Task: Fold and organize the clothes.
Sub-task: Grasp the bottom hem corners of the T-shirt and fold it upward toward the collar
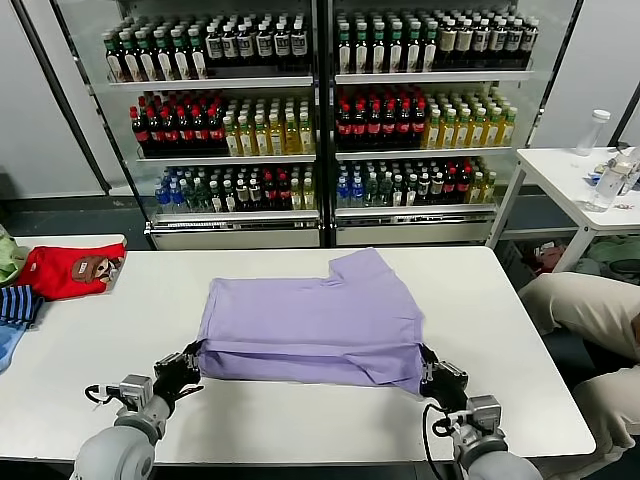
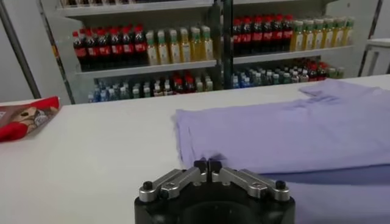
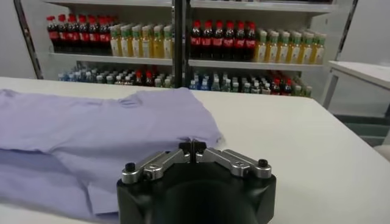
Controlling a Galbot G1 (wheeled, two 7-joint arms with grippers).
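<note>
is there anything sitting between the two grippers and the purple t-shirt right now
Nothing visible. The left gripper and right gripper, both shut, sit right at the near corners of the lavender T-shirt.

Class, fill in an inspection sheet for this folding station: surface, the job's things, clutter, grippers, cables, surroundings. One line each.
Surface: white table, bare along the near edge.
Job's things: lavender T-shirt lying partly folded at the centre, one sleeve sticking out at the far side.
Clutter: red garment with a cartoon print and blue striped garment at the table's left end.
Grippers: left gripper at the shirt's near left corner, right gripper at its near right corner; both jaws shut on the cloth.
Cables: black cable looping by the right wrist.
Surroundings: drinks coolers full of bottles behind; a small white side table to the right.
</note>
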